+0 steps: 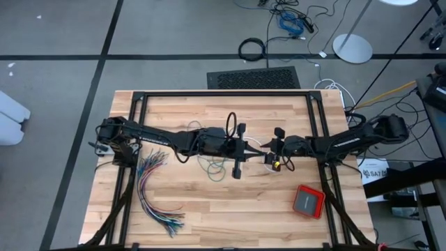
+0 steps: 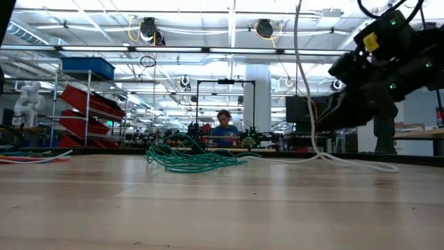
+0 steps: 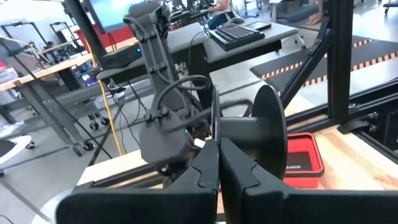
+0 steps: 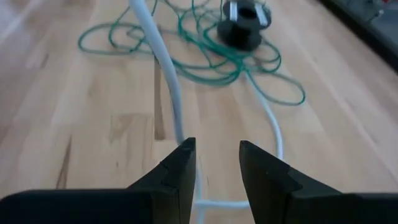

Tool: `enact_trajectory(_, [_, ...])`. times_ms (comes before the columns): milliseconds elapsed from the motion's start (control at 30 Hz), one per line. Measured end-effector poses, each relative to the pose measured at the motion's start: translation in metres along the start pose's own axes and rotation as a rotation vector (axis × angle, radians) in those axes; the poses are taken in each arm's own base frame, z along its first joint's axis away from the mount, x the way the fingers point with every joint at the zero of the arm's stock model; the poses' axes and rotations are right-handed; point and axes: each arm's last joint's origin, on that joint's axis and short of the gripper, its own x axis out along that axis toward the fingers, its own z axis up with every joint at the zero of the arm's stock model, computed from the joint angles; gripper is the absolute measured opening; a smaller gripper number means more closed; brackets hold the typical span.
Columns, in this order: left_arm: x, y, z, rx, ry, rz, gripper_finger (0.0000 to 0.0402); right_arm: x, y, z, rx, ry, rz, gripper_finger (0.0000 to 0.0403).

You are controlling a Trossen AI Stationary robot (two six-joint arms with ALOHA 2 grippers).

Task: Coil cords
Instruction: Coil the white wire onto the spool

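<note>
My left gripper (image 1: 249, 148) (image 3: 219, 154) is raised over the table's middle, shut on a black spool (image 3: 268, 134). The teal-green cord (image 1: 212, 167) (image 2: 194, 160) (image 4: 205, 56) lies in a loose heap on the wood. A white cord (image 2: 305, 83) (image 4: 165, 68) drops from above the low view to the table and trails right; its upper end is out of view. My right gripper (image 1: 270, 155) (image 4: 216, 163) hovers low and open over that white cord, pointing toward the teal heap. A small black round thing (image 4: 242, 25) shows among the teal loops. My left gripper pinches the rim of the spool's nearer thin flange (image 3: 215, 132) between its two shut fingers. The fingers lie about level, pointing toward the table's right. The spool is lifted clear, its axle across the fingers. My right gripper: the white cord passes its fingertip (image 4: 185, 149); I cannot tell whether they touch.
A fanned bundle of many-coloured wires (image 1: 157, 192) lies at the near left, its ends showing in the low view (image 2: 28, 158). A red box (image 1: 309, 201) (image 3: 301, 163) sits at the near right. Black frame rails (image 1: 223, 93) border the table. A person (image 2: 223, 128) is far behind.
</note>
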Motion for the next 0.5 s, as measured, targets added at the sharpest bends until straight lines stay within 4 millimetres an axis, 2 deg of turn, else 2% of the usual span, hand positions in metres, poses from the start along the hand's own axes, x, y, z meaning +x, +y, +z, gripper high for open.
enact_trajectory(367, [-0.0001, -0.0011, -0.0034, 0.0, 0.035, -0.011, 0.0, 0.0025, 0.0009, -0.0029, 0.013, 0.02, 0.015, 0.0112])
enact_trajectory(500, [-0.0001, -0.0014, -0.004, 0.0, 0.042, -0.014, 0.0, 0.0016, 0.0025, -0.0027, 0.031, 0.02, 0.075, 0.0112])
